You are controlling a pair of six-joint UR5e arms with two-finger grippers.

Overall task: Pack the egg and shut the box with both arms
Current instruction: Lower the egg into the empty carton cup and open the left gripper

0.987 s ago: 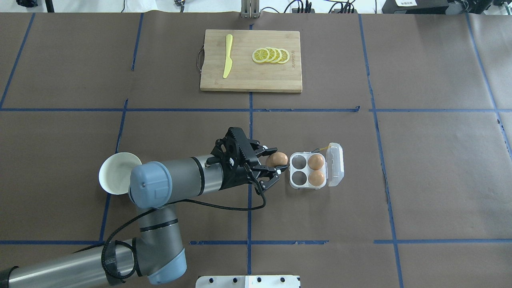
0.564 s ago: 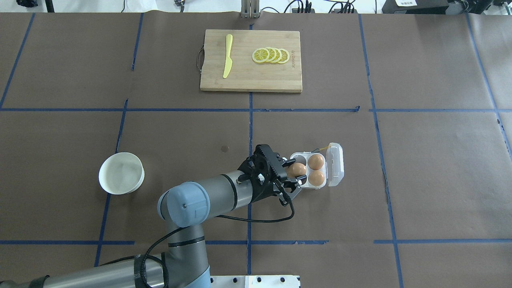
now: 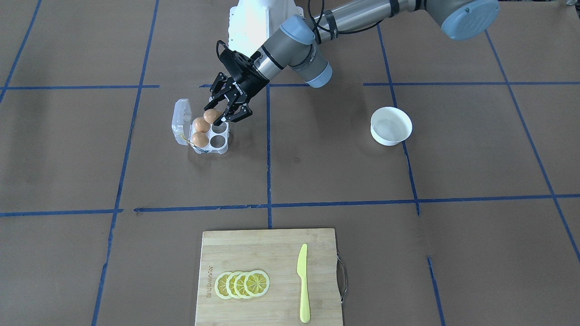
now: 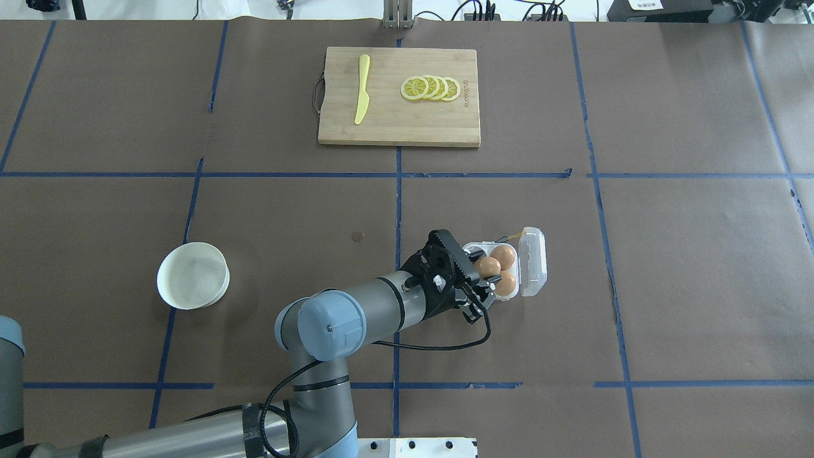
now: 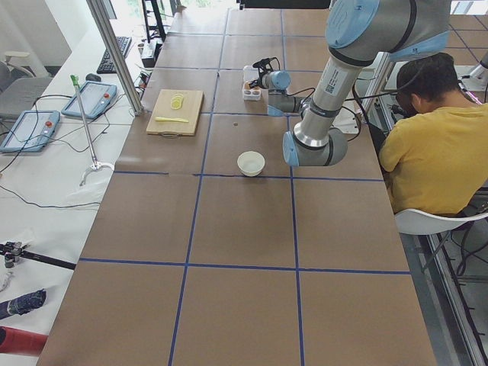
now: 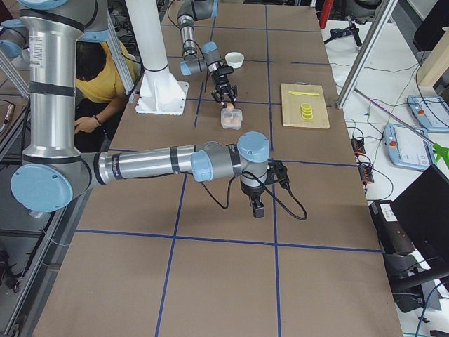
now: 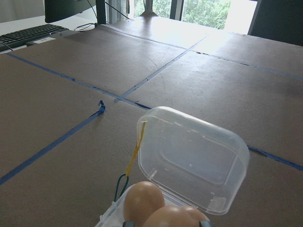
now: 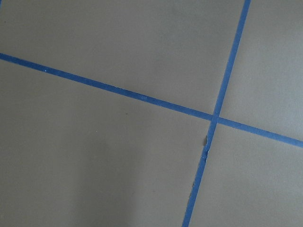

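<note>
Gripping the egg [image 3: 210,116] is the left gripper [image 3: 216,112], black fingers clamped on either side of it and tipped down toward the table. The egg sits right over the box [image 3: 218,141], on the side with the free cups, just beside the two other eggs [image 3: 200,124] that already fill the cups next to the hinge. Honestly can't tell whether it's touching a cup or just hovering above one. The clear lid [image 3: 180,115] stands open on the far side from the gripper, and the wrist view shows the thin yellow cord [image 7: 135,151] running down its edge. The left arm [image 4: 381,302] stretches across from the robot's left to reach it.

Right gripper [image 6: 258,208] only shows up in the side view, pointing down over bare brown paper well away from the box, wide open. Its wrist view is just blue tape lines [image 8: 142,98].

Further out: white bowl [image 4: 193,275] off to the robot's left, and on the far side of the table a wooden cutting board [image 4: 399,121] with lemon slices [image 4: 430,88] and a yellow knife [image 4: 362,89].
</note>
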